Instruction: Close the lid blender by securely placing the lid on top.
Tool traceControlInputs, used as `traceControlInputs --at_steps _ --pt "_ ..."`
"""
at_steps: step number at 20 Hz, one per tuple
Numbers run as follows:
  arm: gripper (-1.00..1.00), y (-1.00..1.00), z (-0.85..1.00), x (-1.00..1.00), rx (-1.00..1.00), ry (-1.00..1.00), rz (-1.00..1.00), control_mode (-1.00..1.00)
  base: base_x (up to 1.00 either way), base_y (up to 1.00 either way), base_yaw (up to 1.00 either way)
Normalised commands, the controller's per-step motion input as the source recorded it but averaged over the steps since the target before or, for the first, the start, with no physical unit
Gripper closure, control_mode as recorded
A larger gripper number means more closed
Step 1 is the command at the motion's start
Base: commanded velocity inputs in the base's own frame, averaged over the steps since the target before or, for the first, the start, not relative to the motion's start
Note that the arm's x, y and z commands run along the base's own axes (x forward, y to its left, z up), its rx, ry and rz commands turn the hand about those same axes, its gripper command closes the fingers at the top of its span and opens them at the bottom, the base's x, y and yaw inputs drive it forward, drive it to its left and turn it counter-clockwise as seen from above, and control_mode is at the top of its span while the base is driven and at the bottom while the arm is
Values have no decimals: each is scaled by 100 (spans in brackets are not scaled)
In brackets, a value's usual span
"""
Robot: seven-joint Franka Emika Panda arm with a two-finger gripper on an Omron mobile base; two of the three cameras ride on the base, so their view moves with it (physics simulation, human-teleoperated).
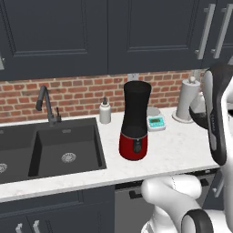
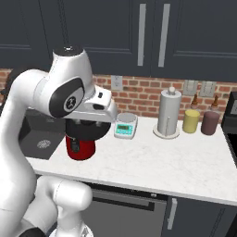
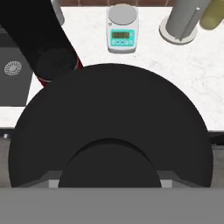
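Note:
The lid (image 3: 109, 118), a broad matte black disc with a raised centre, hangs close under the hand camera and hides the fingertips. My gripper (image 2: 90, 124) is shut on it, and the lid (image 2: 95, 132) shows as a dark shape under the hand. The blender (image 1: 135, 120) stands on the counter, its black jar upright on a glossy red base with a small dark button. In the hand view the blender jar (image 3: 37, 39) lies at the upper left, its red base just beyond the lid's rim. The lid is to the right of the jar, apart from it.
A teal-faced kitchen scale (image 3: 123, 30) sits behind the blender, with a paper towel roll (image 2: 168, 113) to its right. Yellow (image 2: 190, 121) and maroon (image 2: 209, 122) jars stand further right. A white soap bottle (image 1: 105, 112), the faucet (image 1: 47, 105) and the dark sink (image 1: 54, 150) lie left.

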Motion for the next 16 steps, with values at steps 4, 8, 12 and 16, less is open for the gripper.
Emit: traceControlInputs --at_steps 4,8,12,16 --pt "100 57 33 8 0 -3 2 -100 0 0 0" --pt "100 44 23 14 0 -1 2 -100 0 0 0" --pt "100 39 24 8 0 0 2 -100 0 0 0" --pt "100 30 20 18 0 0 2 -100 0 0 0"
